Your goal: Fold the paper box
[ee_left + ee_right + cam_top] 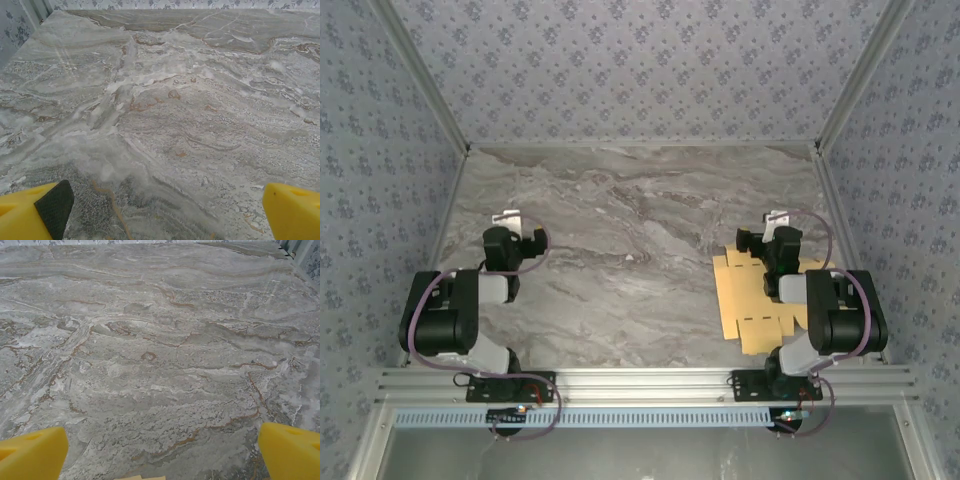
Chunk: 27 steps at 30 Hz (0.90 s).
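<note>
My two arm bases are bolted at the near edge of the worktop [620, 230], the left arm [445, 320] folded back on itself by the near left corner and the right arm [840, 315] folded the same way by the near right corner.

The paper box [740, 300] lies unfolded as a flat tan sheet with tabs and notches. It sits on the worktop close to the right edge, towards the near right corner. My right arm hangs over its right side and hides part of it. In the right wrist view, a thin tan strip [145, 478] of it shows at the bottom edge, between my fingers.

A little farther out, my right jaws stand wide apart above the far end of the sheet. Their yellow fingers [32, 452] hold nothing. My left jaws are spread just as wide over bare marble near the left edge, well apart from the box. Their yellow fingers [292, 210] are empty, and one carries a dark pad [55, 205].

Beyond both jaws the grey veined worktop runs bare to its far edge, where patterned walls [640, 70] rise.
</note>
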### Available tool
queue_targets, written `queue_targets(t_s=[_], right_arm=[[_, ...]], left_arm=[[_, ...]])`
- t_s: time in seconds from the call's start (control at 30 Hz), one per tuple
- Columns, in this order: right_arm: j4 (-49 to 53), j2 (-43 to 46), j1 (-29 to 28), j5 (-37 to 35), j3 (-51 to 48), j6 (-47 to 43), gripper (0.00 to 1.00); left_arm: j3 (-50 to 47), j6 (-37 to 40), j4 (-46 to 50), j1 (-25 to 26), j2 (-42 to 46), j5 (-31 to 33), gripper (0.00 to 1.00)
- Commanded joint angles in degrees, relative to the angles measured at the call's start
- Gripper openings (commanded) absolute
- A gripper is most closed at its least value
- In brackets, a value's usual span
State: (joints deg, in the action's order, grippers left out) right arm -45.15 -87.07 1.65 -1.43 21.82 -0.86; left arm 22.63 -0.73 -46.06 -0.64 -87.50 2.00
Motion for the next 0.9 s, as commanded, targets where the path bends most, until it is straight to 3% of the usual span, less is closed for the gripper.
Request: queue_targets(t_s=[0.0,0.87], right_arm=[[0.23,-0.03,0.46,0.27,1.03,-0.45,1.00],[0.94,-0.05,1.16,1.62,1.52,0.03,1.00]], left_arm=[[1.27,-0.70,0.01,-0.36,-0.28,0.38,0.99],[1.40,-0.58,0.27,-0.23,-0.38,0.47,0.99]])
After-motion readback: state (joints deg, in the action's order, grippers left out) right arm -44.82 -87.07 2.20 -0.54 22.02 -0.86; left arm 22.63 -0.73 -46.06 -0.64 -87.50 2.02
